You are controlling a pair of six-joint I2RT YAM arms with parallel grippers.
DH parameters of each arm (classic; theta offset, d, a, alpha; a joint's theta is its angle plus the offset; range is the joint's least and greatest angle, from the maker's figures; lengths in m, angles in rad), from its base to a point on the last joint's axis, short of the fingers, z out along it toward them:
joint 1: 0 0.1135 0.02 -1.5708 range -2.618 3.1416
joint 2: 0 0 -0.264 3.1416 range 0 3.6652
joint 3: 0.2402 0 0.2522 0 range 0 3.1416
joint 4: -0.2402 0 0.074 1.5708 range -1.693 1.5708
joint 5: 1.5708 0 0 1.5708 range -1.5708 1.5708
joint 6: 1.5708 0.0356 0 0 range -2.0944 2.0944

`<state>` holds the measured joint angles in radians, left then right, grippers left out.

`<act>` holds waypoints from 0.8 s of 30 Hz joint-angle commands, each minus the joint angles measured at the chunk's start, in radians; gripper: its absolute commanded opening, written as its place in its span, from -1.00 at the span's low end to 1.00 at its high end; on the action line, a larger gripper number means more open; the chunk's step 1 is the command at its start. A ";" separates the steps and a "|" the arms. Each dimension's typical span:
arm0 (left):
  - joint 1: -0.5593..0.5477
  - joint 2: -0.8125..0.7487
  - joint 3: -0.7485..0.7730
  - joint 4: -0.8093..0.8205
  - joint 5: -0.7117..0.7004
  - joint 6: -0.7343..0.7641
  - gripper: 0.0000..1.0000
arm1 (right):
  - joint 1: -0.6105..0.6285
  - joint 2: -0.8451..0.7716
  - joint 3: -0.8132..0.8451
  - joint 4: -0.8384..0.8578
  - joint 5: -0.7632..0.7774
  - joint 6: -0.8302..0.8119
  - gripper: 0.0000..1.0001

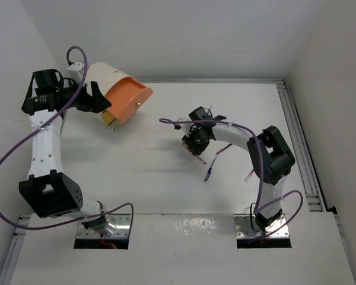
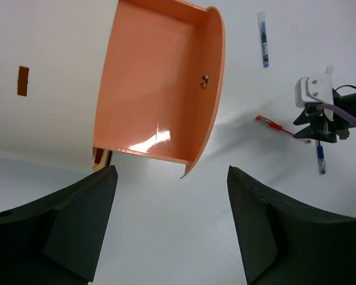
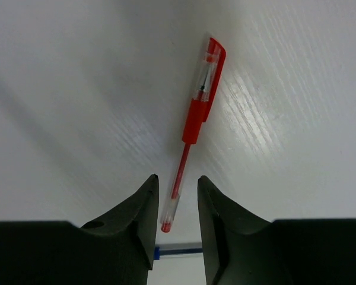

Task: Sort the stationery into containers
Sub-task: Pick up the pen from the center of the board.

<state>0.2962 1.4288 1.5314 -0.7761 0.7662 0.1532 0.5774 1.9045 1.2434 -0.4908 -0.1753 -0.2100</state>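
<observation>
The container, a cream-white rounded box with an orange drawer (image 2: 160, 83), stands at the back left, its drawer open toward the middle. My left gripper (image 1: 98, 98) is open right beside it, and nothing sits between its fingers (image 2: 172, 219). My right gripper (image 1: 193, 147) is low over the table at the middle. A red pen (image 3: 193, 119) lies on the table with its tail end between the narrowly parted jaws (image 3: 177, 202), a gap showing on the right side. A blue pen (image 3: 179, 251) lies crosswise just behind the fingers.
More pens lie by the right arm: a red one (image 1: 223, 148), a blue one (image 1: 209, 172) and another (image 1: 249, 175). In the left wrist view a blue pen (image 2: 263, 41) lies apart, farther back. White walls close in the table on three sides.
</observation>
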 commanded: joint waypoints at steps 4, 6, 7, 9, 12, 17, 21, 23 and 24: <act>0.009 -0.067 -0.002 0.006 0.010 0.019 0.62 | -0.001 0.036 -0.047 0.076 0.065 -0.015 -0.35; 0.009 -0.071 0.003 0.001 0.007 0.019 0.62 | 0.002 0.045 -0.058 0.083 0.069 -0.022 -0.35; 0.011 -0.074 0.006 -0.002 0.007 0.019 0.62 | 0.007 0.050 -0.062 0.087 0.074 -0.025 -0.35; 0.009 -0.082 0.006 -0.006 0.004 0.020 0.62 | 0.010 0.054 -0.071 0.100 0.077 -0.026 -0.38; 0.009 -0.100 -0.001 -0.012 0.010 0.023 0.62 | 0.024 0.051 -0.093 0.113 0.088 -0.035 -0.59; 0.009 -0.128 -0.030 -0.012 0.079 0.031 0.62 | 0.039 -0.033 -0.128 0.123 0.062 -0.095 -1.00; 0.004 -0.140 -0.047 -0.022 0.212 0.017 0.58 | 0.042 -0.163 -0.099 0.061 -0.016 -0.179 -1.00; -0.014 -0.159 -0.065 -0.026 0.246 0.016 0.57 | 0.053 -0.241 -0.072 0.032 -0.041 -0.265 -1.00; -0.026 -0.165 -0.073 -0.028 0.249 0.017 0.56 | 0.064 -0.263 -0.061 0.020 -0.053 -0.302 -1.00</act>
<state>0.2893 1.3083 1.4799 -0.8005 0.9131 0.1711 0.6167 1.7714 1.1221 -0.4473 -0.1600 -0.3786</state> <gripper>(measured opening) 0.785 0.023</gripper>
